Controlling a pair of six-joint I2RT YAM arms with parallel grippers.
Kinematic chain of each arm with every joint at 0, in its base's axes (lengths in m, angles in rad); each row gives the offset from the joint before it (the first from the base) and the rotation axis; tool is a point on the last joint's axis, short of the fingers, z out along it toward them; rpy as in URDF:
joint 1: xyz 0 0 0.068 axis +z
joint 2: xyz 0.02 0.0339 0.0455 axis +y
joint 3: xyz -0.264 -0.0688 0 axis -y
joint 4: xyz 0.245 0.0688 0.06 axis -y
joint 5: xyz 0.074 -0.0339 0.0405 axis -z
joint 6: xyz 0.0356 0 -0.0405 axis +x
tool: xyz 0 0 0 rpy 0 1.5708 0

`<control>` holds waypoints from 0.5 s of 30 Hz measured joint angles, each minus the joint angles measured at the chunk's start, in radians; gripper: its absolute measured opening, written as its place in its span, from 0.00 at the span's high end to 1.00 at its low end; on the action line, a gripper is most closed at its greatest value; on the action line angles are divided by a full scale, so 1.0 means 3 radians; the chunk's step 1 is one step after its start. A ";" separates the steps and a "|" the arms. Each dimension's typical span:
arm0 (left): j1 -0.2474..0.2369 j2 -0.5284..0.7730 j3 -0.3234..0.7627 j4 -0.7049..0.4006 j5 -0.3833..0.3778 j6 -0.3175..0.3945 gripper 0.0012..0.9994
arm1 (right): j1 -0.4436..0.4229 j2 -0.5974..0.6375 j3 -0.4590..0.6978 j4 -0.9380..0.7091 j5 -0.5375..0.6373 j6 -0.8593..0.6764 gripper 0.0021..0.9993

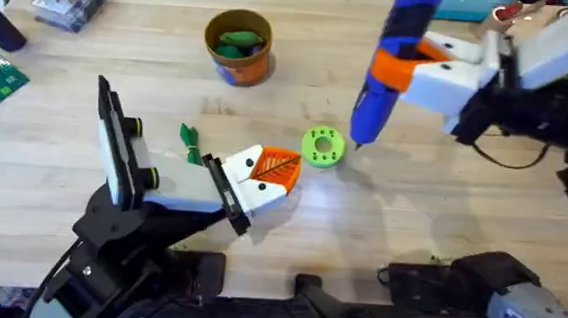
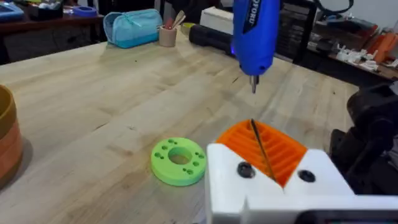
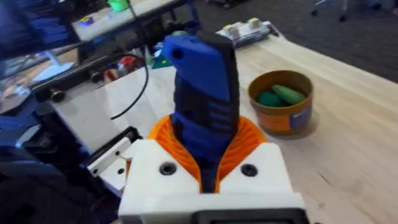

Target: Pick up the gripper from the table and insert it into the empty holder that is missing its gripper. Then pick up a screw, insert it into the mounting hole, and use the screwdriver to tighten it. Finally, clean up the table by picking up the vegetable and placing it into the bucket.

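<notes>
Holding the blue screwdriver (image 1: pixel 389 66) in my right gripper (image 1: pixel 440 75), fingers clamped on its body, I keep it tilted, tip well above the table beside the green disc (image 1: pixel 322 147). My left gripper (image 1: pixel 268 173) hovers above the table next to that disc, orange pads pressed together on nothing. Green toy vegetables lie in the bucket (image 1: pixel 239 46); another vegetable (image 1: pixel 190 140) lies on the table by my left arm.

Partly legible text on the screwdriver (image 2: pixel 255 34).

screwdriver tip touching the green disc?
Apart. Left wrist view: the screwdriver tip hangs in the air, bare table between it and the green disc.
</notes>
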 joint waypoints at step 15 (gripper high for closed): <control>0.0000 0.0000 0.0000 0.0000 -0.0001 0.0000 0.99 | 0.0947 0.0386 -0.0023 0.1522 0.0343 0.0427 0.92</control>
